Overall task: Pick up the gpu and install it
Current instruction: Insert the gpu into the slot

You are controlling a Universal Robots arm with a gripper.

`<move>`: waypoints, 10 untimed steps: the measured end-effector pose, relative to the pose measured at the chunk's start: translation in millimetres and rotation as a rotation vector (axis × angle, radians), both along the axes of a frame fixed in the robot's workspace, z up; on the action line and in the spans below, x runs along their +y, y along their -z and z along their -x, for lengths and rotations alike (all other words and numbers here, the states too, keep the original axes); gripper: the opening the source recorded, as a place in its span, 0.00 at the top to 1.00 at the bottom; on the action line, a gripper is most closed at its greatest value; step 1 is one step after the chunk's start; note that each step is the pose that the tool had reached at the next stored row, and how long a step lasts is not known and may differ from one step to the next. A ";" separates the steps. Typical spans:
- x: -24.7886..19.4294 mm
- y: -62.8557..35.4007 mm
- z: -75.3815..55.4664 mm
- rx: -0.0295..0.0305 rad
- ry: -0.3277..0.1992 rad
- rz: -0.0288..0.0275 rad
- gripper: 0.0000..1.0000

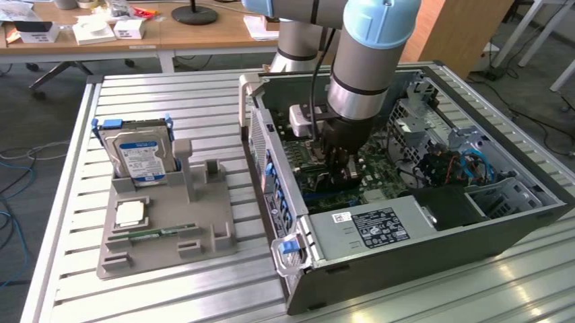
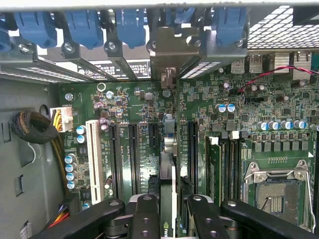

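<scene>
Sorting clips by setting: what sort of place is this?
Probably an office robotics lab: open PC case on a slatted metal table, desks behind, gripper holding the gpu over the motherboard.

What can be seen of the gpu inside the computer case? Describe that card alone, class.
The gpu shows edge-on: a thin dark card standing upright over the green motherboard, between its long black slots. Its grey metal bracket reaches the row of blue clips. The black fingers of the gripper clamp it from both sides. Whether it is fully seated cannot be told.

lit: bright, even | glare: table (image 1: 514, 272) slats | shadow: soft, in pc case (image 1: 431, 264)
</scene>
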State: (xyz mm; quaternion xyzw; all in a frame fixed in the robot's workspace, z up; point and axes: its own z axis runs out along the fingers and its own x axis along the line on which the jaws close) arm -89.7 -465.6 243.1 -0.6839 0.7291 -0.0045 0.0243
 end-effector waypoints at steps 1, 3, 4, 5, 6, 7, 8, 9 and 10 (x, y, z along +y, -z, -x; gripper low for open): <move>0.0 0.0 0.0 0.0000 0.000 0.0000 0.74; 0.0 0.1 -0.4 0.0000 0.000 -0.0001 0.74; 0.0 0.1 -0.4 0.0000 0.000 0.0000 0.74; 0.0 0.1 -0.5 0.0001 0.000 0.0000 0.74; 0.0 0.2 -0.6 0.0000 0.000 0.0001 0.74; 0.0 0.2 -0.6 0.0001 0.000 0.0001 0.74; 0.0 0.2 -0.7 0.0001 0.000 0.0001 0.74; 0.0 0.3 -0.7 0.0001 0.000 0.0000 0.74; 0.0 0.5 -0.7 0.0000 0.000 0.0000 0.74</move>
